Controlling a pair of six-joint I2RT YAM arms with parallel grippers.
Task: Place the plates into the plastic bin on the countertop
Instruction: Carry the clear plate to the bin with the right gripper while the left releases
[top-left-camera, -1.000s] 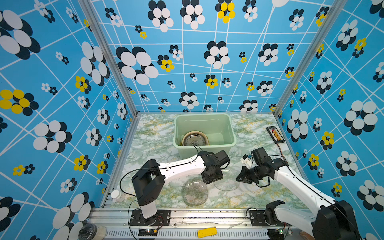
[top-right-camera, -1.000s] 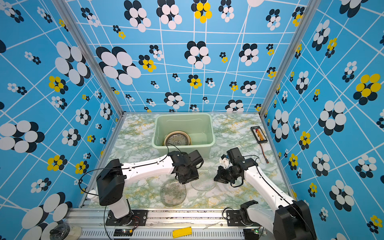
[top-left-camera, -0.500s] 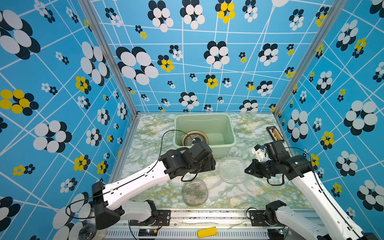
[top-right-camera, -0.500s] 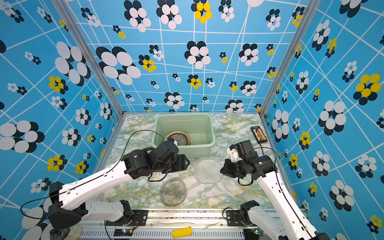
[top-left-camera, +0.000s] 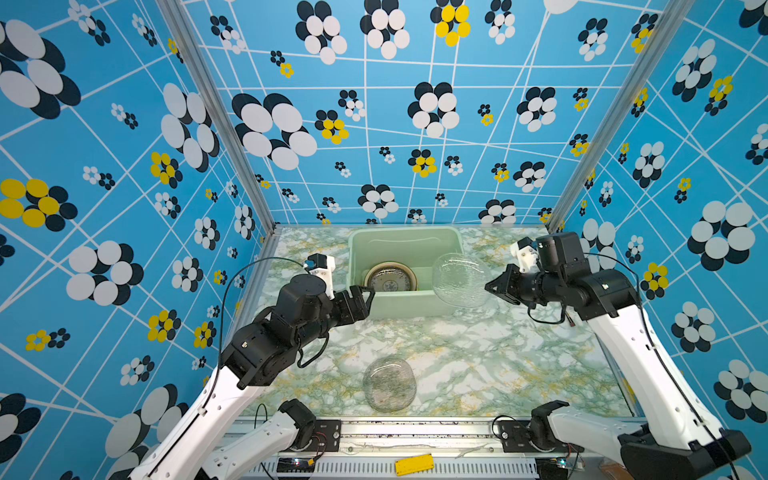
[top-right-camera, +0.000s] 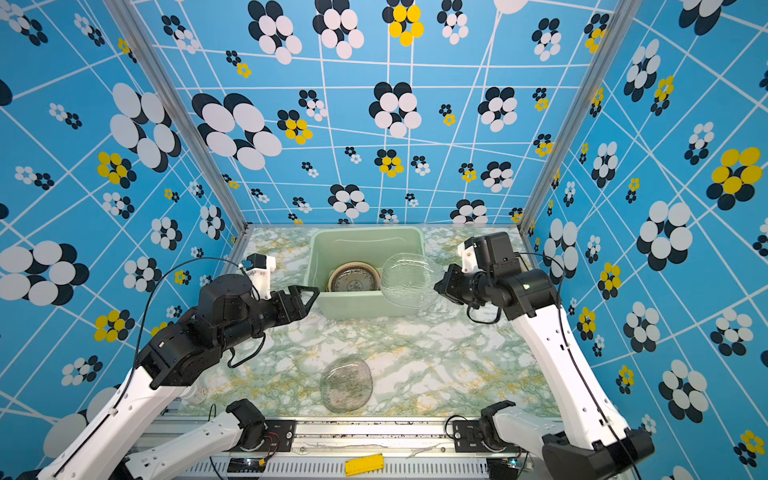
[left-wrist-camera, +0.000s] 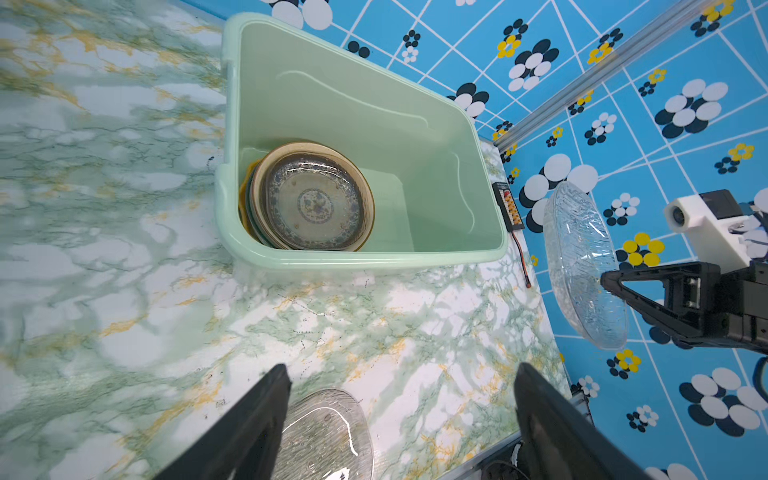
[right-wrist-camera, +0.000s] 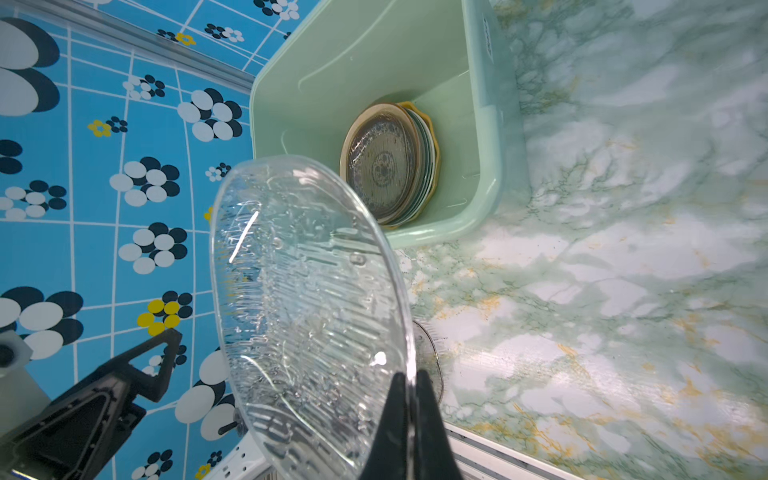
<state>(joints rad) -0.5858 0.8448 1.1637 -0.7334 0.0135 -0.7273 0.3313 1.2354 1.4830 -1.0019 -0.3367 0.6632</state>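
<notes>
top view, marbled countertop (top-left-camera: 478, 353), flowered walls (top-left-camera: 374, 124), left gripper (top-left-camera: 366, 299) wide, right gripper (top-left-camera: 487, 286) pinching clear plate (top-left-camera: 459, 280)

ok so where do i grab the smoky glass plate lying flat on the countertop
Pinch its thin rim at the left edge, coming down from above with the open left end effector; the right end effector is shut on the clear ribbed glass plate. The smoky round glass plate lies flat on the marble-patterned countertop, so probably only the rim offers a hold.
</notes>
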